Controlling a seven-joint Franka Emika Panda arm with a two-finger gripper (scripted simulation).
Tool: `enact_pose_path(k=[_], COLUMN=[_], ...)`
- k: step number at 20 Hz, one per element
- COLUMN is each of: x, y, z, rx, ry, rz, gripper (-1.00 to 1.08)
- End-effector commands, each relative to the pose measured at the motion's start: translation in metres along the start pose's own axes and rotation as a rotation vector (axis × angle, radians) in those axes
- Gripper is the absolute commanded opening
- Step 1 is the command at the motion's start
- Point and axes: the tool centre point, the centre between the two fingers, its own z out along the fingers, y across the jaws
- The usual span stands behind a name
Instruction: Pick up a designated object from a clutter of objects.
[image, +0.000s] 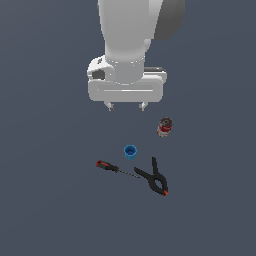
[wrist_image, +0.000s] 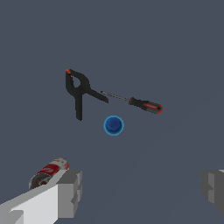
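Gripper (image: 126, 106) fingers (wrist_image: 70, 192) sit closest to my wrist camera, spread wide and holding nothing, well above the surface. Beside one finger I see the red-labelled can (wrist_image: 49, 172), standing apart. I locate the blue cup (image: 130, 151) upright, mouth up, between can and screwdriver (image: 116, 169). Screwdriver tip meets the black clamp (image: 154, 176).
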Motion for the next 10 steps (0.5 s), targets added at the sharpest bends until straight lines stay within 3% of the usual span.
enact_pose_path(k=[1, 10], x=[0.000, 0.000], y=[0.000, 0.018], z=[0.000, -0.003], rx=[0.000, 0.002], ry=[0.000, 0.019], rz=[0.000, 0.000], gripper=[1.00, 1.00])
